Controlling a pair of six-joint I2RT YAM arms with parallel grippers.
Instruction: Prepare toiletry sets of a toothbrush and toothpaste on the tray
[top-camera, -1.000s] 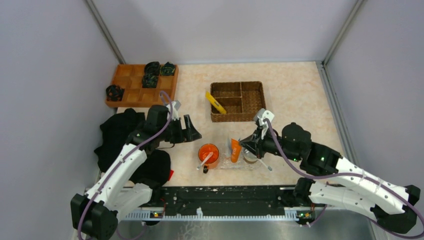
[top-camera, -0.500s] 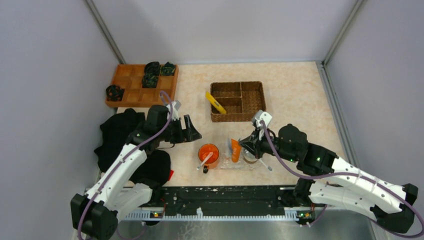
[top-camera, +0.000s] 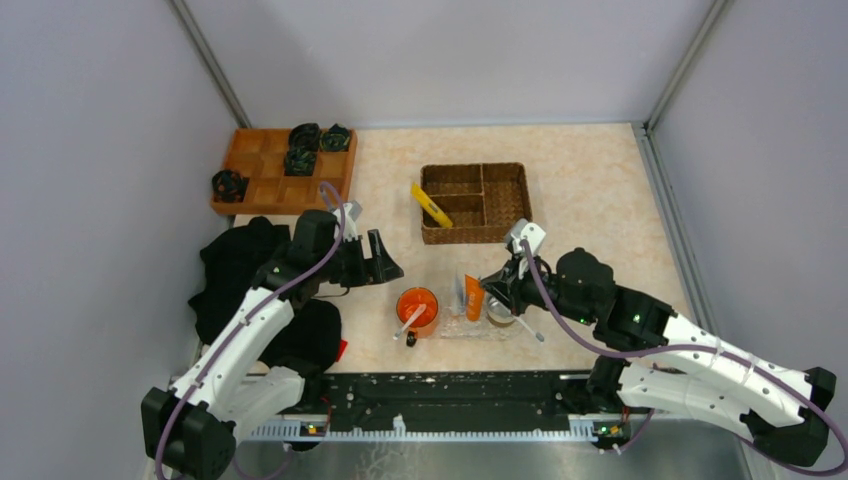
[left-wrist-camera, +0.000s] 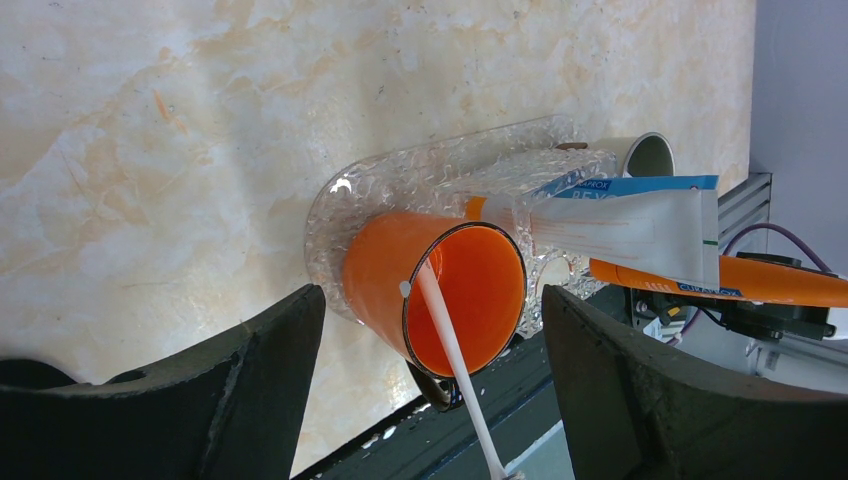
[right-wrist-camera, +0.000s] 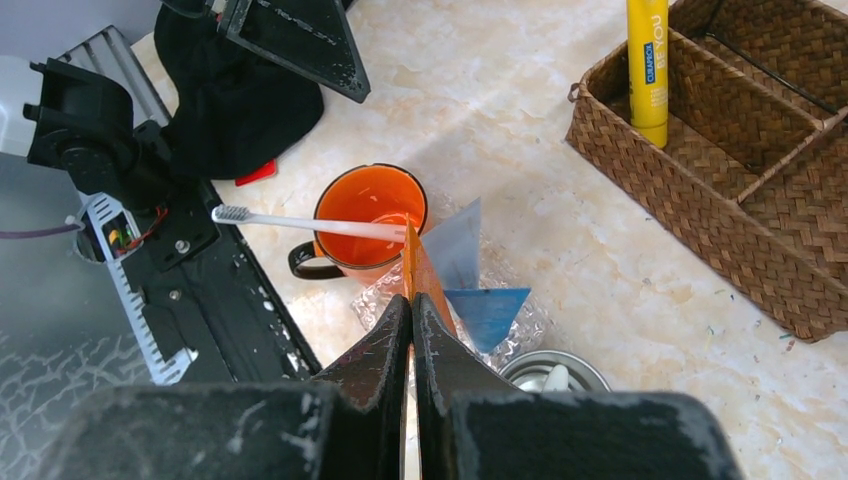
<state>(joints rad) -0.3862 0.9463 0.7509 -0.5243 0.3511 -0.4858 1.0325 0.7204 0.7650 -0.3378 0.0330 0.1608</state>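
My right gripper (top-camera: 489, 291) (right-wrist-camera: 412, 300) is shut on an orange tube (top-camera: 472, 298) (right-wrist-camera: 418, 268) and holds it edge-on over the clear bumpy tray (top-camera: 470, 330) (right-wrist-camera: 385, 290), between the orange mug and the steel cup. A blue tube (right-wrist-camera: 487, 310) and a pale white-blue tube (right-wrist-camera: 455, 245) (left-wrist-camera: 620, 225) stand upright on the tray beside it. A white toothbrush (top-camera: 411, 321) (right-wrist-camera: 310, 225) (left-wrist-camera: 455, 360) leans in the orange mug (top-camera: 417, 307) (left-wrist-camera: 400, 290). Another toothbrush (top-camera: 527, 328) stands in the steel cup (top-camera: 499, 316) (right-wrist-camera: 555, 375). A yellow tube (top-camera: 432, 205) (right-wrist-camera: 648, 70) lies in the wicker basket. My left gripper (top-camera: 386, 262) (left-wrist-camera: 430, 295) is open and empty, above and behind the mug.
The wicker basket (top-camera: 500, 235) (right-wrist-camera: 700, 210) stands behind the tray. An orange wooden compartment tray (top-camera: 262, 180) with dark bundles is at the back left. Black cloth (top-camera: 235, 270) lies under the left arm. The black base rail (top-camera: 450, 390) runs along the near edge.
My right arm has shifted slightly left with the orange tube still in its jaws. The left arm has not moved.
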